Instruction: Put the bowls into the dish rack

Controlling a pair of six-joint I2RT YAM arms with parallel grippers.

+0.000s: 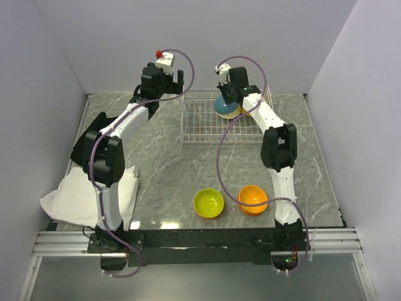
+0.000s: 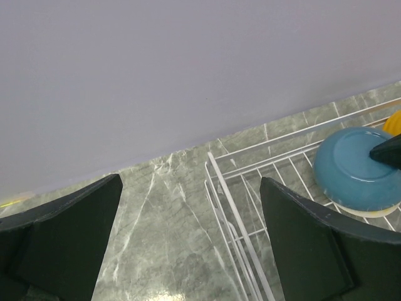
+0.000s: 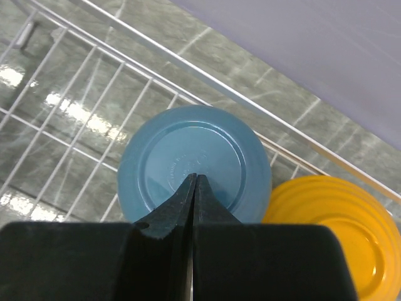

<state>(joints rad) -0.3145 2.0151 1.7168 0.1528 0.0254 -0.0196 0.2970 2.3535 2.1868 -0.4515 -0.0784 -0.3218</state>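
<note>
Your right gripper [image 3: 195,182], jaws pressed together, hangs over the glossy teal bowl [image 3: 188,147], upside-down in the thin wire rack [image 3: 75,94]; your left gripper [image 2: 190,182] gapes wide above veined grey marble [image 2: 156,210], lilac walls [image 2: 188,75] behind.

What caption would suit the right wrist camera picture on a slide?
Shut right gripper above an upside-down teal-blue bowl in the dish rack, yellow bowl beside it.

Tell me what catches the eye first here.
An upturned teal-blue bowl sits in the wire dish rack at the far side, next to an upturned yellow bowl, with the shut right gripper over its base. Nearer the arms' bases, a lime green bowl and an orange bowl sit upright on the marble table.
</note>
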